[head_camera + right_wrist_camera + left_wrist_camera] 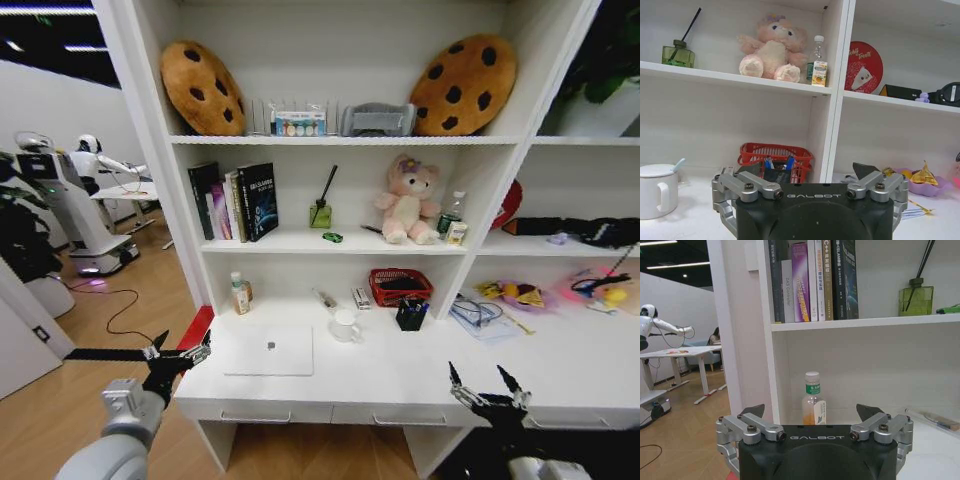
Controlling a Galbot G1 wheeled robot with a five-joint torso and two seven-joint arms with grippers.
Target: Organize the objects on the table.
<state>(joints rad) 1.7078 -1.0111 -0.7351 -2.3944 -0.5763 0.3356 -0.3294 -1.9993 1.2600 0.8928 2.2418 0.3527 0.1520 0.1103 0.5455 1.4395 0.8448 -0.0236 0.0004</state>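
Head view shows a long white table (400,375) joined to white shelving (340,240), with three shallow drawers under its front edge and a wooden floor (60,400) on the left side. The left claw (178,357) hangs at the left end of the table, just off its corner, with its fingers spread open and holding nothing. The right claw (487,387) is over the front edge, toward the right end, also open and empty.

One thin silver laptop (268,350) lies closed on the table, just to the right of the left claw. One small bottle (813,399) with a white cap stands behind the left claw, near the back wall. One white mug (345,325) stands beyond the laptop, between the two claws. Behind the right claw and to its left are one red basket (400,286) and one dark pen holder (411,314). One purple bowl (927,185) with a yellow packet in it is behind the right claw, to its right.

On the shelves are two cookie-shaped cushions (202,88), one pink teddy bear (408,201), one green diffuser bottle (320,213) and one row of books (233,200).
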